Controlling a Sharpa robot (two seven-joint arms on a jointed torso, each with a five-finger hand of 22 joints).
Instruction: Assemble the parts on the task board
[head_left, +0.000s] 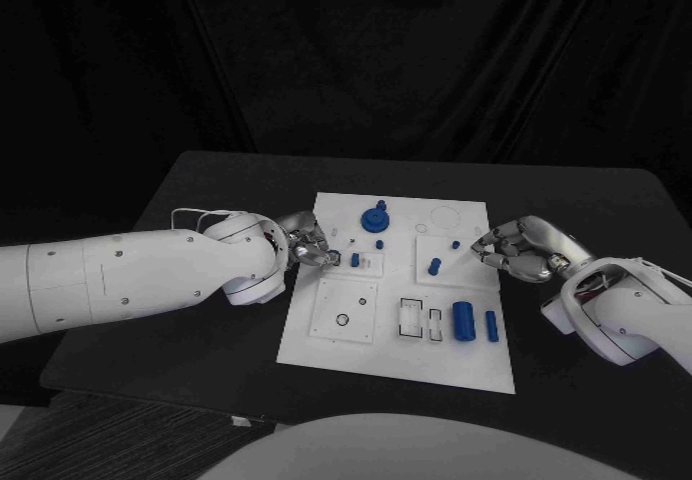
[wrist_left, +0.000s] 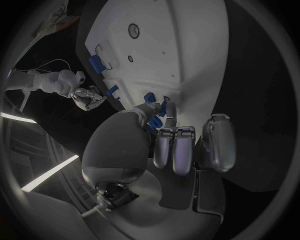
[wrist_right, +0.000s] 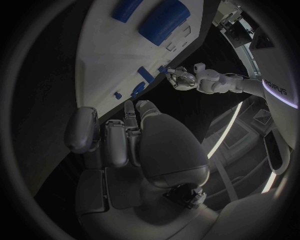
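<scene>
The white task board (head_left: 397, 350) lies in the middle of the black table. My left hand (head_left: 310, 245) reaches over its left edge, and its thumb and a finger pinch a small blue part (head_left: 355, 260) that stands on the board; the left wrist view shows the same blue part (wrist_left: 167, 108) at the fingertips (wrist_left: 170, 117). My right hand (head_left: 519, 248) hovers at the board's right edge with its fingers (wrist_right: 115, 142) curled in and nothing in them. A blue peg (head_left: 434, 266) and a smaller blue piece (head_left: 454, 243) lie just left of that hand.
A blue knob (head_left: 376, 215) stands at the board's far end. A large blue cylinder (head_left: 463, 320) and a thin one (head_left: 492, 325) lie near its right front, beside rectangular slots (head_left: 413, 318). A black ring (head_left: 342, 320) sits at the left front.
</scene>
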